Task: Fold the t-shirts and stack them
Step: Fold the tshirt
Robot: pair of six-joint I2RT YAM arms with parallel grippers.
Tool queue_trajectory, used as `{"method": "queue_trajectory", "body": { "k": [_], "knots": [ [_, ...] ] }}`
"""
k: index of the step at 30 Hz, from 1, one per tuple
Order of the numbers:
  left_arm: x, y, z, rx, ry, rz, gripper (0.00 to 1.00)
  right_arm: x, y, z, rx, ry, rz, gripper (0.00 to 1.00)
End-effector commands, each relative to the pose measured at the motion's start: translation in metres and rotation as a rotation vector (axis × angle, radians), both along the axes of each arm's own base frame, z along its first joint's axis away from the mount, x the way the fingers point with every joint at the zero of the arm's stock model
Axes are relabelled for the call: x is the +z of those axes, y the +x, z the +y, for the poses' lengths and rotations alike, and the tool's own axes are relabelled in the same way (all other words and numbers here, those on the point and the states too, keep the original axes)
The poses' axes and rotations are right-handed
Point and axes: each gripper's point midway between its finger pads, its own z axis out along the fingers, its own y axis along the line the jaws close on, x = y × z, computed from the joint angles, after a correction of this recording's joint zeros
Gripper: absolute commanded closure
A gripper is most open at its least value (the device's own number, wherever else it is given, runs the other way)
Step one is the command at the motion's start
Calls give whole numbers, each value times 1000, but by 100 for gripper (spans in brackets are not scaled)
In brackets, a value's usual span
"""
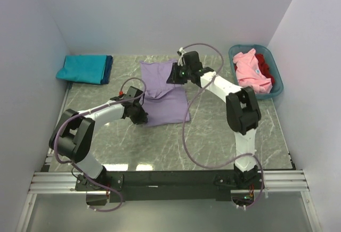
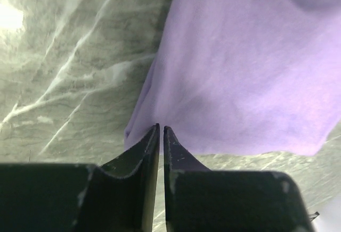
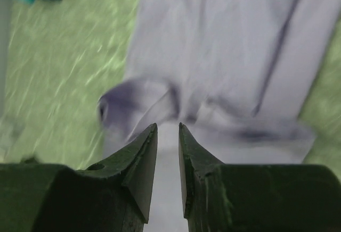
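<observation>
**Item:** lavender shirt [image 1: 162,96]. Lies mid-desk [image 1: 277,131], partly folded into a long panel, far end towards the back wall, near end towards the arms.

**Other stock:** teal shirt [image 1: 82,68], folded, far-left corner, on a dark blue shirt [image 1: 108,64]. Pink shirt [image 1: 248,71] and red shirt [image 1: 266,66] lie loose in the basket [image 1: 279,83], far right.

**Handling (judged):** light, limp knit with no stiffness. It will sag and crease wherever unsupported, and it should slide easily on the smooth desk. Not fragile. Best taken at corners or hems, one layer-stack per claw, with both holds level so the fold line stays straight. A mid-panel pinch would only bunch it.

**Left claw [image 2: 161,129]:** closed to a thin slit, tips on the near hem just beside the near-left corner. It appears to pinch that edge, and the cloth runs smoothly away from the tips.

**Right claw [image 3: 168,126]:** narrow gap with lavender cloth showing between the fingers, a gathered fold heaped just ahead of the tips. It sits at the far right part of the shirt. The wrist view is blurred, so the exact layers held cannot be told.
</observation>
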Motion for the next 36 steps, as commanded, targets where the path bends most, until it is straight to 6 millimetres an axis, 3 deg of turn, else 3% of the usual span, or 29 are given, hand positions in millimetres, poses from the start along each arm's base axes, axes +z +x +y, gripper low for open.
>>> {"method": "queue_trajectory", "body": {
  "k": [1, 3, 5, 6, 9, 13, 19, 20, 23, 28, 29, 32, 35, 36],
  "knots": [
    [27, 16, -4, -15, -16, -69, 86, 29, -53, 24, 173, 71, -13, 70],
    [22, 14, -3, -16, -11, -56, 86, 17, -81, 36, 213, 89, 26, 71],
    [18, 11, -3, -17, -11, -44, 86, 11, -97, 51, 234, 119, 46, 71],
    [17, 10, -3, -19, -13, -40, 86, -2, -106, 53, 246, 124, 81, 71],
    [14, 7, -2, -19, -12, -30, 86, -23, -118, 73, 279, 141, 139, 73],
    [11, 6, -2, -22, -8, -20, 86, -43, -114, 88, 278, 130, 163, 73],
    [4, -3, -2, -28, -22, 7, 86, -55, -80, 100, 255, 115, 118, 73],
    [4, -4, -2, -29, -23, 10, 86, -66, -73, 99, 248, 96, 122, 73],
    [3, -7, -2, -33, -27, 13, 86, -55, -38, 105, 228, 100, 60, 73],
    [1, -15, 0, -38, -31, 23, 86, -51, 17, 93, 126, 101, 6, 73],
    [4, -14, 1, -38, -34, 15, 86, -45, 35, 87, 98, 107, -9, 72],
    [11, -12, 1, -46, -35, -11, 85, -23, 51, 84, 94, 141, -22, 72],
    [29, 2, -1, -43, -68, -64, 84, 9, 53, 71, 98, 199, -55, 72],
    [43, 12, -3, -40, -93, -108, 83, 20, 46, 57, 88, 217, -48, 71]
  ]
}}
